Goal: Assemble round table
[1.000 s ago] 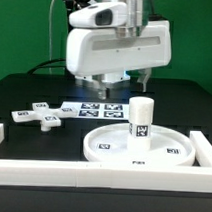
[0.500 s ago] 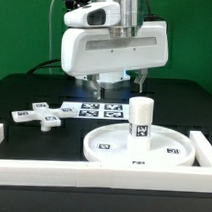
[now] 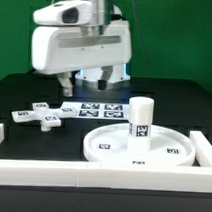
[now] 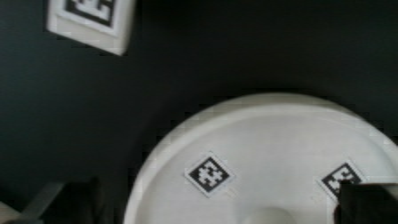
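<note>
Presumably the cross-shaped piece, standing on its short stem on the table to the exterior view's left of the disc, is light, stiff, slick plastic; pinch one arm across its width. The post stands upright on the disc. Behind the disc, the gripper hovers spread wide, empty.

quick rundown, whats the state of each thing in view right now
hand: open, empty, above the table
round disc: flat on the table, rim up
post: upright on the disc's middle
cross-shaped piece: propped on its short stem on the table, apart from the disc
marker board: flat on the table
</note>
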### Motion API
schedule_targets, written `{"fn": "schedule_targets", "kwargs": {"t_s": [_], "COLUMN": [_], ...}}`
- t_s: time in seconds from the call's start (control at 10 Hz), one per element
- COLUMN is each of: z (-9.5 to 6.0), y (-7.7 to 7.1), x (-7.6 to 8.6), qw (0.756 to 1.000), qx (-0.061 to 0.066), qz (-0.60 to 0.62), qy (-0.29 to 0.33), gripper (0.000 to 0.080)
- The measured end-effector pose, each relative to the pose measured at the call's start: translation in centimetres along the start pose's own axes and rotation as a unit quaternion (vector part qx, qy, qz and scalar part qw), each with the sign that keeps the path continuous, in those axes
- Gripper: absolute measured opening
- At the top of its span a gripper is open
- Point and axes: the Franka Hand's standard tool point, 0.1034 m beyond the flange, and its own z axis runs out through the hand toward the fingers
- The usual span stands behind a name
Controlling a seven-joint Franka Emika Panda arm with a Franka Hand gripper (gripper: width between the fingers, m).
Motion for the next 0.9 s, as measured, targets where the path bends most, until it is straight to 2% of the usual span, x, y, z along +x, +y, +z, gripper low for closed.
{"fn": "schedule_targets", "kwargs": {"t_s": [0.1,0.4,0.5,0.6,0.8,0.9], "z": [0.3,0.3,0.4,0.7,1.0,1.1], "y": [0.4,0.3,0.7,1.3,1.7,1.7], "x": [-0.6,-0.5,-0.9,-2.1,-3.8,-4.1], "qw": [1.000,1.000,0.999,0.994,0.985,0.977], "qx": [0.006,0.006,-0.001,-0.010,-0.002,0.000], "qz": [0.008,0.007,-0.046,-0.112,-0.172,-0.214], "qy": [-0.004,-0.004,-0.003,-0.003,-0.009,-0.011], "gripper": [0.0649,0.0649,0.0649,0.0649,0.0649,0.0648]}}
